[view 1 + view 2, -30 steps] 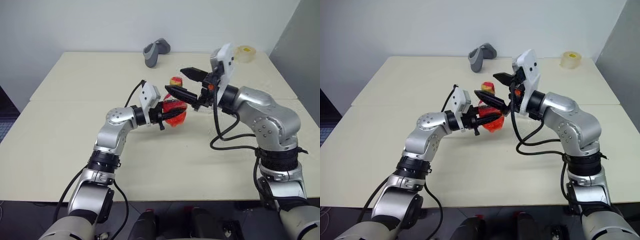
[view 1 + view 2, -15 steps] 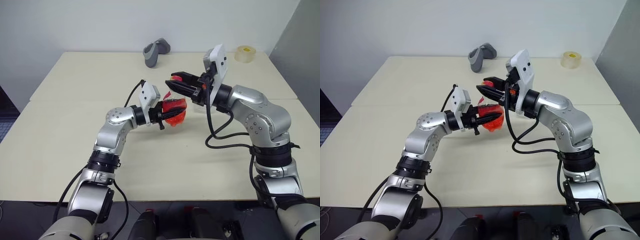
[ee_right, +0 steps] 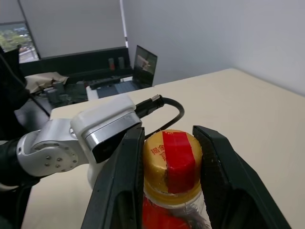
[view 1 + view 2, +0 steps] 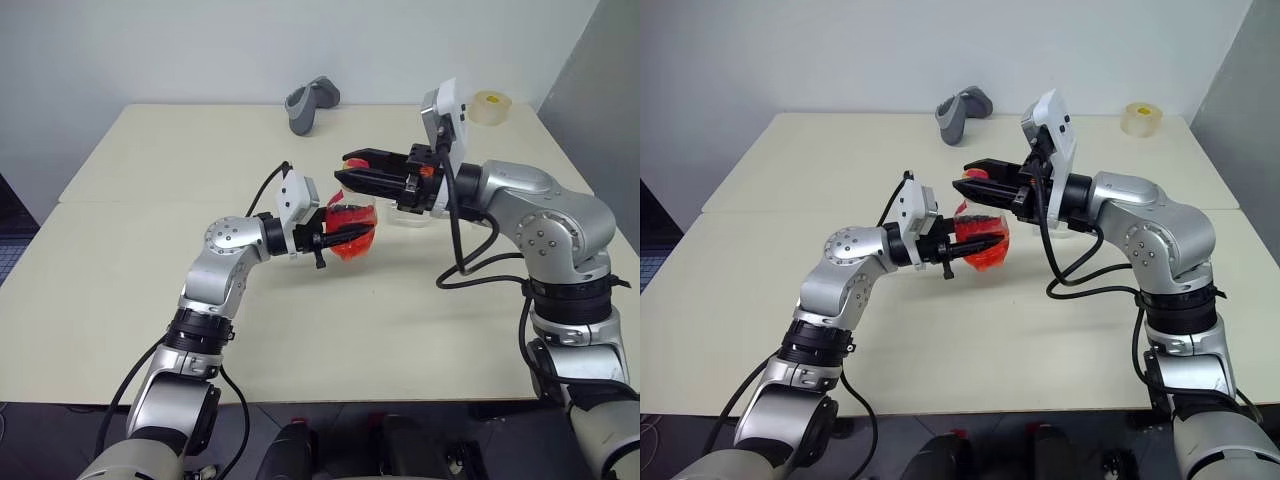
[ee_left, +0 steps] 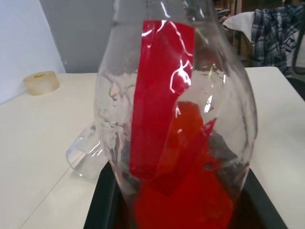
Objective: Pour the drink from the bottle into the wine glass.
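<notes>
Since a second ago, our right gripper (image 3: 164, 167) has closed onto the red-yellow cap (image 3: 172, 160) of the small clear plastic bottle (image 5: 174, 124), which our left gripper (image 4: 345, 238) clamps above the table (image 4: 150, 250).

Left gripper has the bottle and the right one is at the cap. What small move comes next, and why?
Probably twist the cap off with the right gripper. Its fingers sit on either side of the cap, which is still on, while the left gripper holds the bottle upright with the red drink inside. Nothing can be poured into the wine glass, lying on its side to the right, until the bottle is open.
</notes>
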`<state>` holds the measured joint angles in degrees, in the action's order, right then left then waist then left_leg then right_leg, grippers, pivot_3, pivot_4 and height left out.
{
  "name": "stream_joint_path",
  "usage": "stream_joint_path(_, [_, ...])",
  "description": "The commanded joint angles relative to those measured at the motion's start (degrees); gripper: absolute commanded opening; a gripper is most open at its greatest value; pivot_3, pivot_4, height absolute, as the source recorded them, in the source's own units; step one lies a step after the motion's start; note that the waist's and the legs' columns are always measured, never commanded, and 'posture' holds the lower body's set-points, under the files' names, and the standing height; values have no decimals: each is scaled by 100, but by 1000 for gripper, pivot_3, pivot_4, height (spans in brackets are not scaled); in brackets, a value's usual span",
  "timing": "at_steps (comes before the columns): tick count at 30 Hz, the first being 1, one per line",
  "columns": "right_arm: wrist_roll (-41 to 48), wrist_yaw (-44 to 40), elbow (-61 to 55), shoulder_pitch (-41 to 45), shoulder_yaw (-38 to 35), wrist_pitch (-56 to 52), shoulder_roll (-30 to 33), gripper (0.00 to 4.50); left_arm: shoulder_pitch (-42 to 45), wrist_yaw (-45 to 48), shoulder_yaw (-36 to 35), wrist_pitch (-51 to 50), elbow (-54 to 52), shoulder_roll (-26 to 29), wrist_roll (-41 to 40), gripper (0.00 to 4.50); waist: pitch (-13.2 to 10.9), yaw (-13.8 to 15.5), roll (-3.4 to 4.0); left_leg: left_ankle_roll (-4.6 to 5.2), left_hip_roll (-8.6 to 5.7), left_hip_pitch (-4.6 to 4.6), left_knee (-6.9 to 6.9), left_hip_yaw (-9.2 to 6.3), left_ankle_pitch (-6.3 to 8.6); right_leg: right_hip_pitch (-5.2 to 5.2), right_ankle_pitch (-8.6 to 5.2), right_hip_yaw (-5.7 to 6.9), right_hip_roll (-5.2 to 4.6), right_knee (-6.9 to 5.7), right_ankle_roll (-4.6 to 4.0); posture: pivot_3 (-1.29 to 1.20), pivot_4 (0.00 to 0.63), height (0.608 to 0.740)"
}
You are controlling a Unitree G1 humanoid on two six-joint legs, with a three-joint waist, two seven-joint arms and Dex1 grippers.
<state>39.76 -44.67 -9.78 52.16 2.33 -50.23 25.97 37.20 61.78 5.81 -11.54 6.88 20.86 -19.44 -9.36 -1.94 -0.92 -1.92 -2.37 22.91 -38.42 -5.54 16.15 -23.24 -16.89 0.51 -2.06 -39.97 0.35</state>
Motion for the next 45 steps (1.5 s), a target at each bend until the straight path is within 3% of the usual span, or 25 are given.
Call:
stream_joint_path(1, [339, -106, -105, 528, -522, 110, 79, 1244, -301, 132, 142, -175, -511, 92, -134, 1136, 0, 0, 0, 0, 0, 0, 0, -1, 0, 0, 0, 1, 0, 0, 0, 0, 150, 740])
stream_joint_path(17, [-425, -1096, 87, 635, -78, 1060, 723, 1244, -478, 247, 258, -349, -827, 209, -340, 1133, 0, 10, 0, 0, 0, 1, -1, 0, 0, 1, 0, 2, -1, 2, 0, 0, 150, 740])
stream_joint_path(22, [-694, -1066, 209, 625, -29, 1341, 721, 1244, -431, 208, 277, -332, -783, 204, -337, 1125, 0, 9, 0, 0, 0, 1, -1, 0, 0, 1, 0, 2, -1, 3, 0, 0, 150, 740])
stream_joint_path(35, [-126, -706, 21, 343, -570, 499, 789, 1244, -368, 249, 213, -242, -663, 216, -314, 1112, 0, 21, 0, 0, 0, 2, -1, 0, 0, 2, 0, 1, -1, 4, 0, 0, 150, 740])
stream_joint_path(42, [284, 229, -1436, -1656, -1386, -204, 1072, 1244, -481, 146, 113, -215, -678, 328, -291, 1111, 3, 54, -6, 2, -2, 7, -7, -1, 1, 8, 0, 3, -6, 8, 1, 0, 150, 740])
stream_joint_path(45, [-784, 1444, -2055, -3046, -1285, 123, 868, 1244, -527, -30, 84, -258, -650, 316, -250, 1111, 5, 53, -9, 14, -1, 5, -3, -3, 8, 9, -1, 5, -4, 4, 1, 0, 150, 740])
